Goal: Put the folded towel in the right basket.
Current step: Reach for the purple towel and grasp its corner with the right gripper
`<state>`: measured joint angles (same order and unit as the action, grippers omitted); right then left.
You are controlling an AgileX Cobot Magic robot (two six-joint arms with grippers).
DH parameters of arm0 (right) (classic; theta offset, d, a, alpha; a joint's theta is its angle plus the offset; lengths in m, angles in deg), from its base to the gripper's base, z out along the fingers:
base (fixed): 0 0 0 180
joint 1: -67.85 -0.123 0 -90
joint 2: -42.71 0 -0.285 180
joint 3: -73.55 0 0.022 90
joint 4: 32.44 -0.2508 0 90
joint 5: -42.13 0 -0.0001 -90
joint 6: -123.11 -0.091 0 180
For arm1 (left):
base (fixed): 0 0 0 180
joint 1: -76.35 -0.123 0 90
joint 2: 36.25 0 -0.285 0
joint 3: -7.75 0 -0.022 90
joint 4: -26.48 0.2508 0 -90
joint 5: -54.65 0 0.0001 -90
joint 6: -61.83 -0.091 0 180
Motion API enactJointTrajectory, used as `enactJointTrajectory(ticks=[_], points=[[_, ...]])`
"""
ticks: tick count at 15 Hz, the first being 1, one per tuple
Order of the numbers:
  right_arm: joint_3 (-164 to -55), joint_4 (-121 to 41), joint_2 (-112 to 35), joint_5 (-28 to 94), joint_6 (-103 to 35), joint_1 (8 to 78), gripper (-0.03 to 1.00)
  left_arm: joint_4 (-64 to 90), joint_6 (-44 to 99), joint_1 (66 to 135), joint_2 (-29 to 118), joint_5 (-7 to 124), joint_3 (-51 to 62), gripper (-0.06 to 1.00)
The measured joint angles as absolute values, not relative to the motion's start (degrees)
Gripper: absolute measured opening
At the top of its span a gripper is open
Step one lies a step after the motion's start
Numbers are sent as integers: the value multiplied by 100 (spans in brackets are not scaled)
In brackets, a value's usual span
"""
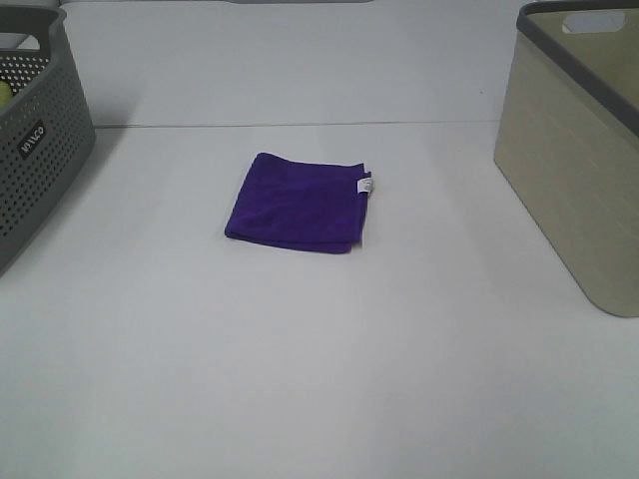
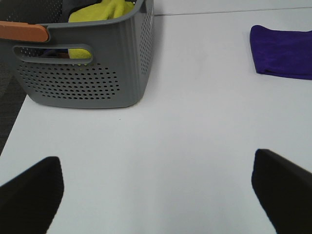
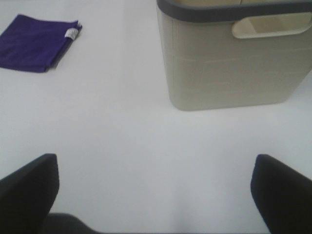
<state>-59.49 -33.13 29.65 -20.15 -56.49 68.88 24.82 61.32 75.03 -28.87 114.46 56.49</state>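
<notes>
A folded purple towel (image 1: 300, 204) with a small white tag lies flat on the white table, at the middle. It also shows in the left wrist view (image 2: 282, 51) and in the right wrist view (image 3: 36, 42). The beige basket (image 1: 579, 160) stands at the right edge; the right wrist view shows it (image 3: 229, 58) close ahead. Neither arm shows in the high view. My left gripper (image 2: 156, 195) is open and empty over bare table, far from the towel. My right gripper (image 3: 156, 195) is open and empty, in front of the beige basket.
A grey perforated basket (image 1: 40, 140) stands at the left edge. In the left wrist view this grey basket (image 2: 87, 73) holds a yellow cloth (image 2: 105, 9) and has an orange handle piece (image 2: 24, 31). The table's left edge (image 2: 9, 131) is near it.
</notes>
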Motion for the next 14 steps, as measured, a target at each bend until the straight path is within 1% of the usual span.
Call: enactJointTrajectory(ticks=[2, 3, 6, 8, 10, 14], points=[[-6567, -3325, 1601, -2261, -5649, 6888, 98, 2482, 6132, 7503, -2887, 11446, 5649, 99], [-6728, -3347, 1315, -2307, -5649, 6888, 98, 2482, 6132, 7503, -2887, 11446, 5649, 99], [-7805, -3749, -352, -2571, -5654, 6888, 98, 2482, 6132, 7503, -2887, 11446, 5649, 99], [-8114, -4230, -1218, -2691, -5649, 6888, 98, 2482, 6132, 7503, -2887, 11446, 5649, 99], [-8298, -4533, -1785, -2588, -5603, 6888, 98, 2482, 6132, 7503, -2887, 11446, 5649, 99], [-9203, -5135, -3189, -2296, -5603, 6888, 97, 2482, 6132, 7503, -2887, 11446, 5649, 99]])
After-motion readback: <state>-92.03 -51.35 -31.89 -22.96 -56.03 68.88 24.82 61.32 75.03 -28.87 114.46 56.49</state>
